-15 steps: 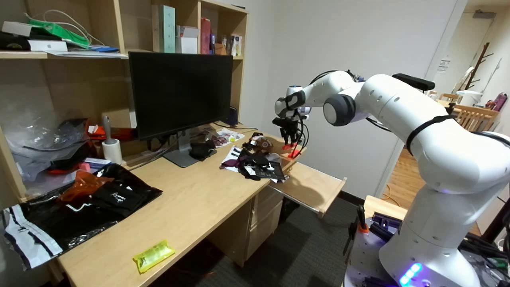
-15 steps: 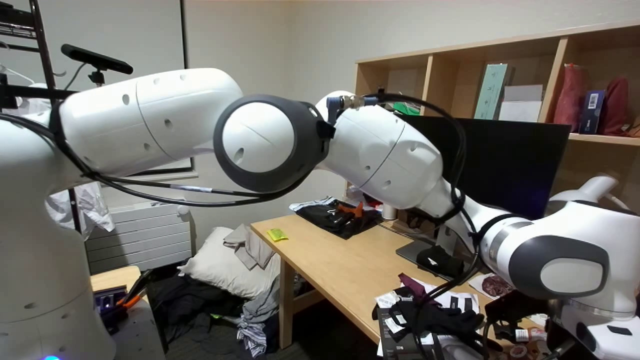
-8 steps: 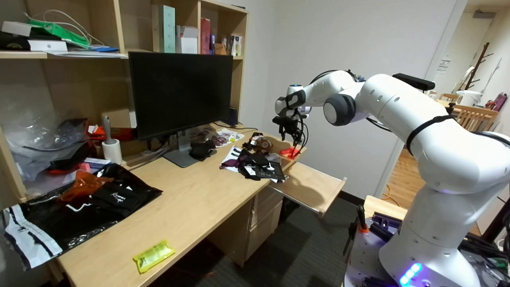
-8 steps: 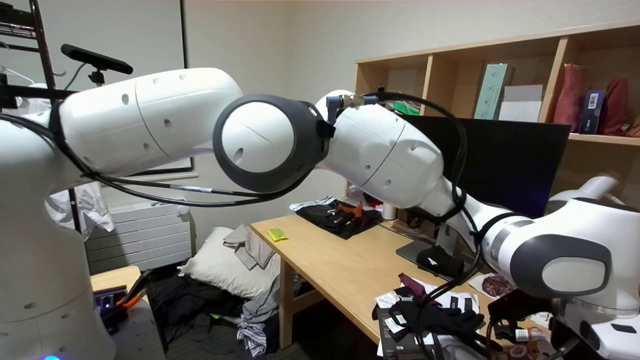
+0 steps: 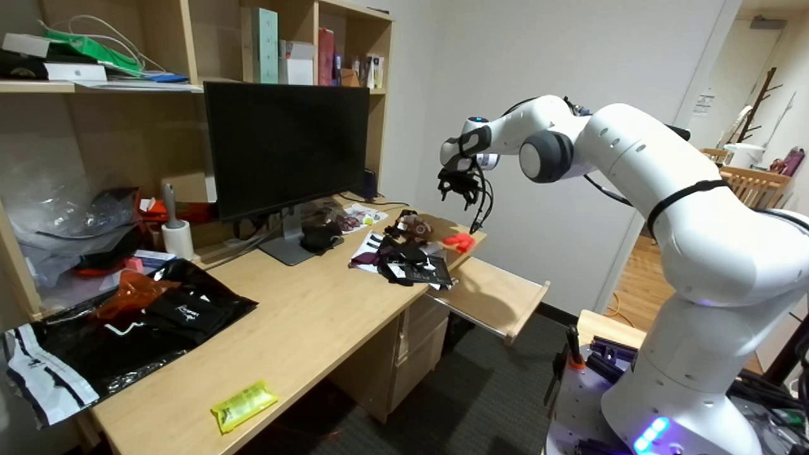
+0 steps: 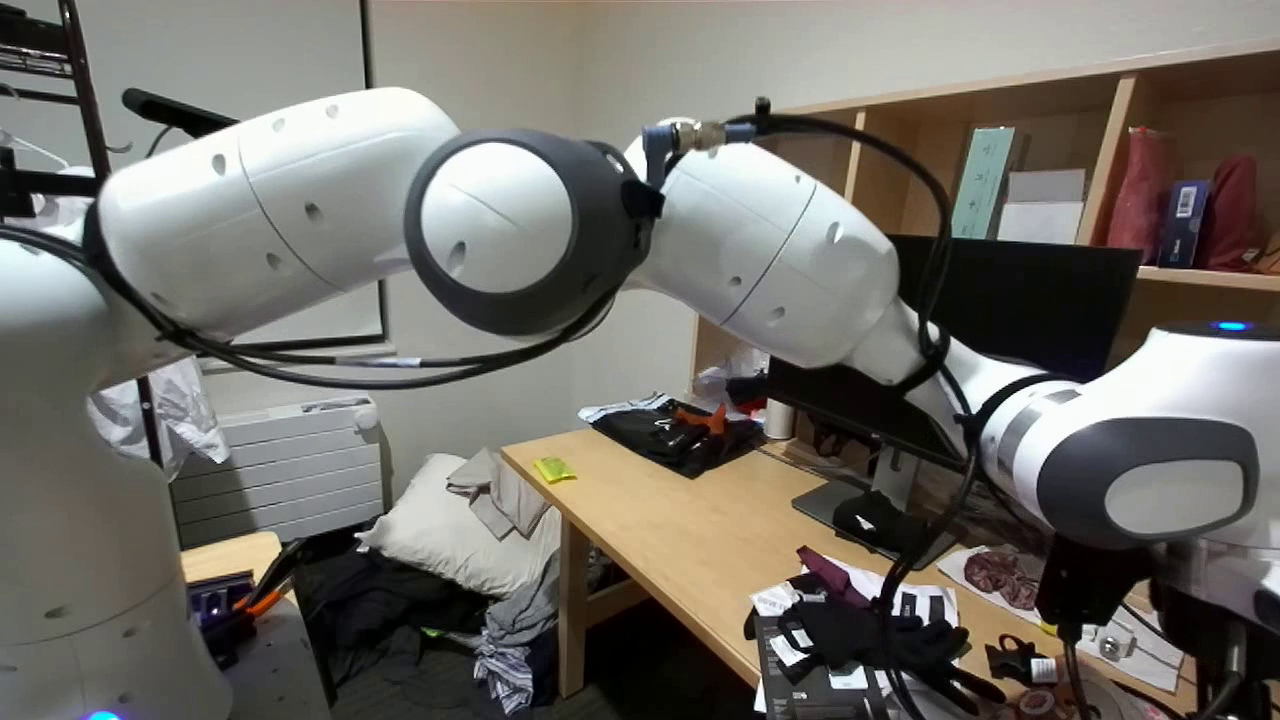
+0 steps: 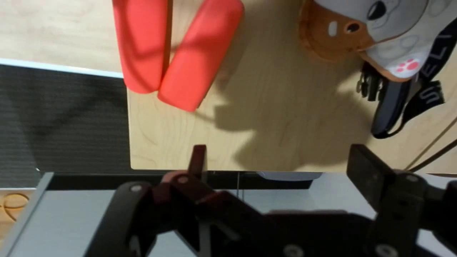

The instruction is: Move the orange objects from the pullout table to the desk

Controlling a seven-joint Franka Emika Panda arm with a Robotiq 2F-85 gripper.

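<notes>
The gripper [image 7: 278,153] stands wide: in the wrist view its fingers [image 7: 369,175] are spread well apart, with bare desk [image 7: 278,139] and wall [image 7: 271,200] showing between them. Two orange pieces [image 7: 201,53] lie flat on the desk, close together, their ends toward the bottom of that view meeting and the gap between them widening toward the top.

In an exterior view the pieces lie at the desk's far right corner, by its right edge; the fingers hang in the air above them, well apart. In the wrist view both pieces are toward the left. One is wholly left of the left finger and covers a bit of the desk's edge; its neighbour slants, one end left of that finger's tip, the other reaching a little right of it. Whether either finger is straight above a piece, I cannot tell.

The pullout table [image 5: 499,297] juts out to the right from under the desk, lower than the pieces. A toy [image 7: 350,39] lies well to their right in the wrist view, a strap [image 7: 432,98] beside it. In an exterior view, a packet [image 5: 244,406] and a bag [image 5: 142,354] lie on the desk's near left part, and a monitor [image 5: 287,148] stands left of the gripper.
</notes>
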